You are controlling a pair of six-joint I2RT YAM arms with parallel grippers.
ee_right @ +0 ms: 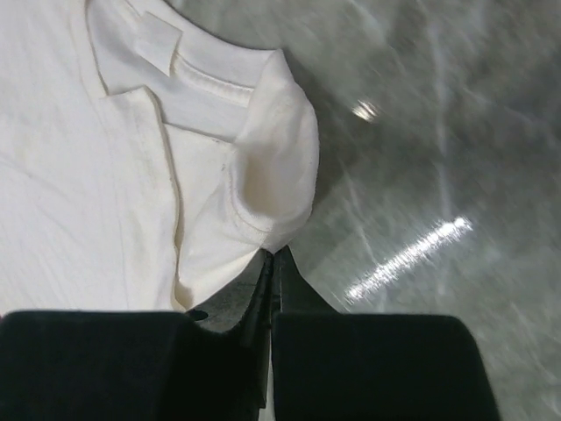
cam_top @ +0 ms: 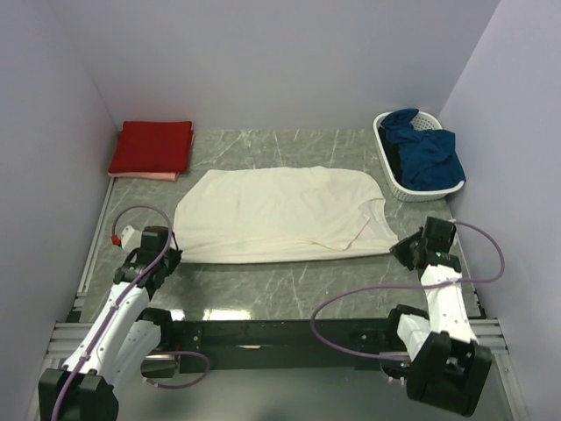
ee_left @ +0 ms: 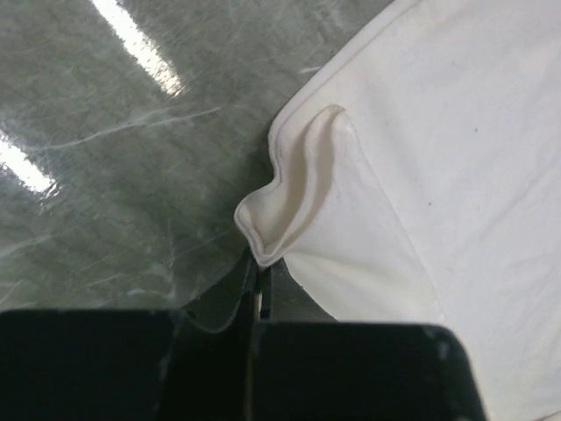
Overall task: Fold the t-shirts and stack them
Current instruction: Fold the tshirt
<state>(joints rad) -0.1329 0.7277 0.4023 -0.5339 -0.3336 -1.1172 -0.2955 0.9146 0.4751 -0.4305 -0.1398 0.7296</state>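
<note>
A large cream t-shirt [cam_top: 280,215] lies folded lengthwise across the middle of the table. My left gripper [cam_top: 172,257] is shut on its near left hem corner [ee_left: 263,237], the cloth pinched at the jaw tips. My right gripper [cam_top: 405,247] is shut on its near right corner beside the collar [ee_right: 272,202]. A folded red t-shirt [cam_top: 152,146] lies at the back left on top of a pale pink one [cam_top: 145,176], of which only an edge shows.
A white slatted basket [cam_top: 392,167] at the back right holds dark blue cloth [cam_top: 428,151]. Purple walls close in the table on three sides. Bare marble tabletop [cam_top: 289,285] lies between the shirt and the arm bases.
</note>
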